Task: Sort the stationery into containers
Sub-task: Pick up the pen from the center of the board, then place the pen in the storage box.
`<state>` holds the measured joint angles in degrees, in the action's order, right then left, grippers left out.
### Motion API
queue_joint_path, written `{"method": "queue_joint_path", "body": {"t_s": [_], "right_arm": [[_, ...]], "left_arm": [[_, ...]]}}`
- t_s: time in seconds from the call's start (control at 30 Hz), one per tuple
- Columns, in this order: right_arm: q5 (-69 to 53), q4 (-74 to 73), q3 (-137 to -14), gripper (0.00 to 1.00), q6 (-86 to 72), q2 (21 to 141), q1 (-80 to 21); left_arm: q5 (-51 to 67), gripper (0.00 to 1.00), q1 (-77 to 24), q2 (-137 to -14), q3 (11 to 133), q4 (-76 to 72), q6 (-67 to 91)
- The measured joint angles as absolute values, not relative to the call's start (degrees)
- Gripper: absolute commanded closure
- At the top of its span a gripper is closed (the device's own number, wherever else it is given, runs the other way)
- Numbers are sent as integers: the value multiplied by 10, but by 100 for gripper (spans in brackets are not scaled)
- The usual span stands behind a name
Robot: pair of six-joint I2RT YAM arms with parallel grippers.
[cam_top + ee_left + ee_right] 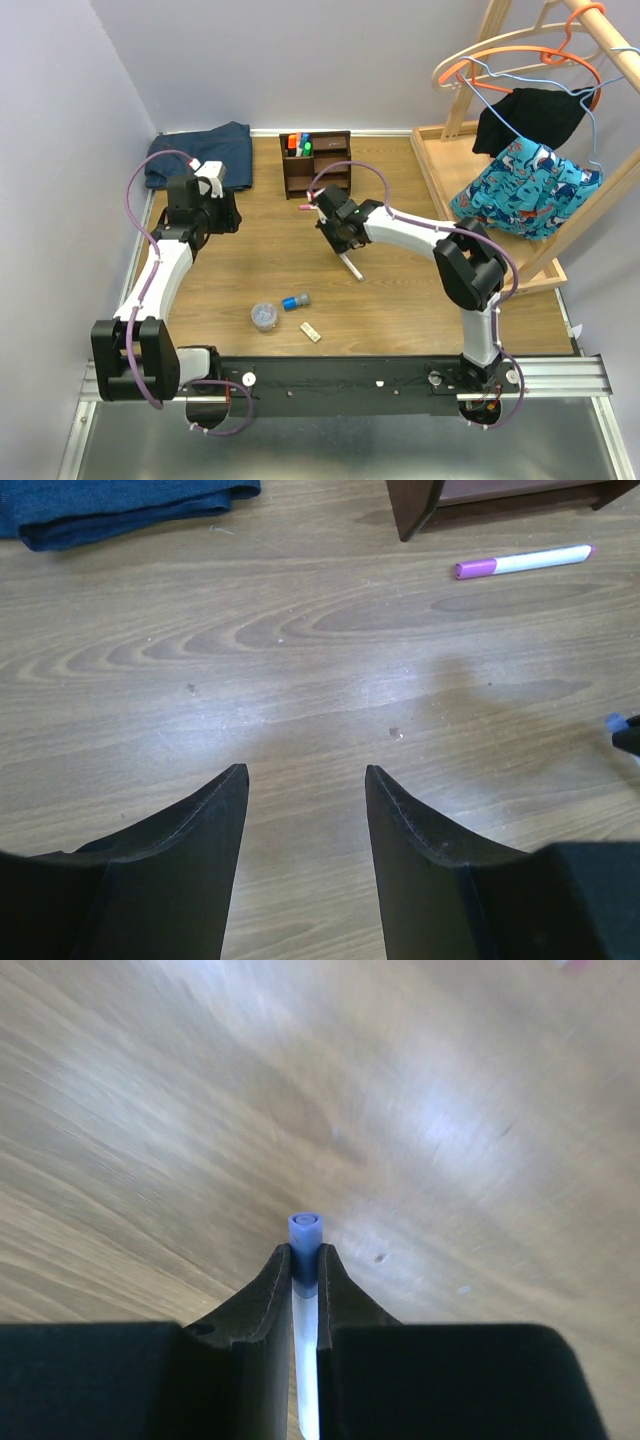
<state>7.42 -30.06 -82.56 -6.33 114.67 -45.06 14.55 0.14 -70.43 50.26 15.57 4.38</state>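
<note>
My right gripper (305, 1250) is shut on a slim white marker with a blue cap (306, 1232), held above the table; the cap pokes out past the fingertips. In the top view this gripper (336, 240) hangs in front of the dark brown organiser (316, 162), and the marker's white tail (351, 266) sticks out below it. A pink-capped marker (522, 561) lies on the table by the organiser's foot (413, 508). My left gripper (306, 772) is open and empty over bare wood. A clear round tub (264, 316), a blue-grey cylinder (295, 301) and a beige block (310, 331) lie near the front.
Orange and green highlighters (297, 143) stand in the organiser's tall section. A folded blue cloth (200, 153) lies at the back left. A big light-wood tray (432, 165) and a rack with hangers and clothes (530, 150) stand on the right.
</note>
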Motion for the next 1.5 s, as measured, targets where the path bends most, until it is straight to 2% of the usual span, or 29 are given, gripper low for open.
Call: {"method": "queue_joint_path", "body": {"t_s": [0.23, 0.47, 0.87, 1.2, 1.5], "right_arm": [[71, -259, -924, 98, 17, 1094, -444], [47, -98, -1015, 99, 54, 1096, -402], [-91, 247, -1045, 99, 51, 1240, -356], [-134, 378, -1132, 99, -7, 1348, -346], [-143, 454, -1152, 99, -26, 1397, -341]], "left_arm": [[209, 38, 8, -752, 560, 145, 25], [282, 38, 8, -773, 602, 130, 2], [318, 38, 4, -814, 633, 187, -43], [318, 38, 4, -870, 715, 230, -52], [314, 37, -13, -905, 755, 261, -72]]}}
